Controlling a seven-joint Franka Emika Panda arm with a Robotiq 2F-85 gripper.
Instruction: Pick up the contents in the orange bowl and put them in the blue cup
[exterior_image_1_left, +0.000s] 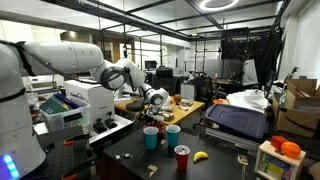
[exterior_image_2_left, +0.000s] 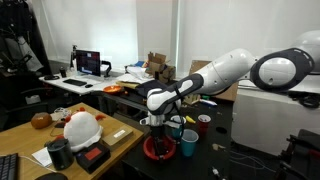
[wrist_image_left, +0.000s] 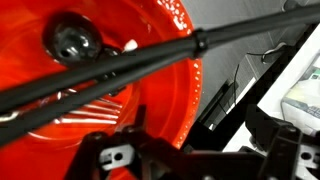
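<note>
The orange bowl (wrist_image_left: 160, 105) filled the left of the wrist view, with a dark, glossy round piece (wrist_image_left: 75, 40) lying inside it toward 10 o'clock and a black cable (wrist_image_left: 230, 36) cutting across in front of the lens. In an exterior view the bowl (exterior_image_2_left: 160, 155) sat on the dark desk (exterior_image_2_left: 228, 166), and the jaws hung astride its rim, apart and empty, not touching the rim. The blue cup (exterior_image_2_left: 188, 144) stood just beside the bowl at about 3 o'clock, and a red cup (exterior_image_2_left: 203, 124) stood farther off at 1 o'clock. A white-and-orange domed object (exterior_image_2_left: 82, 127) rested on the neighbouring wooden desk (exterior_image_2_left: 118, 143) at 9 o'clock, well apart from the bowl. The white arm (exterior_image_2_left: 215, 75) reached in from 2 o'clock. In the opposite exterior view a banana (exterior_image_1_left: 200, 156) lay on the desk near the same red cup (exterior_image_1_left: 182, 157).
</note>
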